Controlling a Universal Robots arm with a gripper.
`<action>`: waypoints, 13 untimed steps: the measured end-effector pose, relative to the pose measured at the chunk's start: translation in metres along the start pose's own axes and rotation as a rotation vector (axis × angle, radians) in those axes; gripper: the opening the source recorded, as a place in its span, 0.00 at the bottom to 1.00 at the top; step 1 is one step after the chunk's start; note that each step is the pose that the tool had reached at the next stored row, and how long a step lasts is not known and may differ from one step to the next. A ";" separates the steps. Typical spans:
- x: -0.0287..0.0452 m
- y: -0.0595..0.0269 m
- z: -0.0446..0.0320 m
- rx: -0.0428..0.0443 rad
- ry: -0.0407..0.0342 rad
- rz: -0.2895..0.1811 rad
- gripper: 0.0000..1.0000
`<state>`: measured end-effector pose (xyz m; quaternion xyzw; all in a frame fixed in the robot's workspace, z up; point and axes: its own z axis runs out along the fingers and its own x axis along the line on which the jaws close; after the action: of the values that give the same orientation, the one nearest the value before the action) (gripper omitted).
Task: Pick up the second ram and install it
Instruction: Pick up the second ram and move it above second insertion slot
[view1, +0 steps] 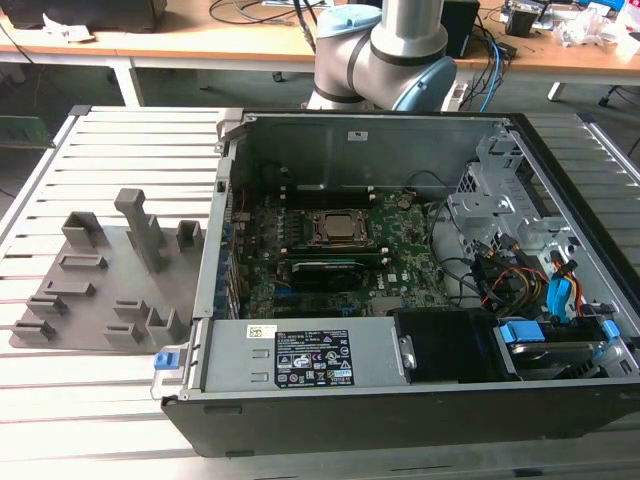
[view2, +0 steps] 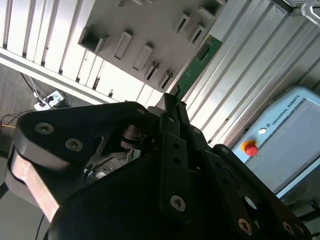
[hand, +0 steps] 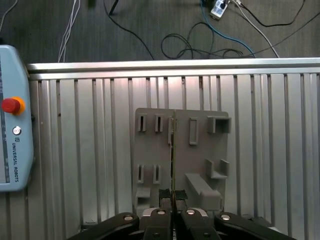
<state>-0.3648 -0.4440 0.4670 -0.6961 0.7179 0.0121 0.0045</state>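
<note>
Between the fingertips of the gripper (hand: 172, 196): second ram (hand: 172, 150), a thin green stick, clamped tight at one end. It shows edge-on in the first wrist view.

Beneath it: grey holder plate (hand: 200, 150) with raised blocks, lying on the slatted table (hand: 75, 150). Whether the stick touches the plate cannot be told.

Beside the plate, exterior view: open computer case (view1: 400, 400), processor socket (view1: 338, 228) near its middle.

At the table's edge: control pendant (hand: 12, 140) with red button.
</note>
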 end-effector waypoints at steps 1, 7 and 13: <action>-0.0001 0.0000 -0.0036 0.0000 0.0000 0.000 0.14; -0.0009 0.0002 -0.0192 0.0000 0.0000 0.000 0.14; -0.0012 0.0003 -0.0247 -0.0034 -0.0170 -0.054 0.14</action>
<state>-0.3648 -0.4434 0.4917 -0.7151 0.6987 0.0190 0.0097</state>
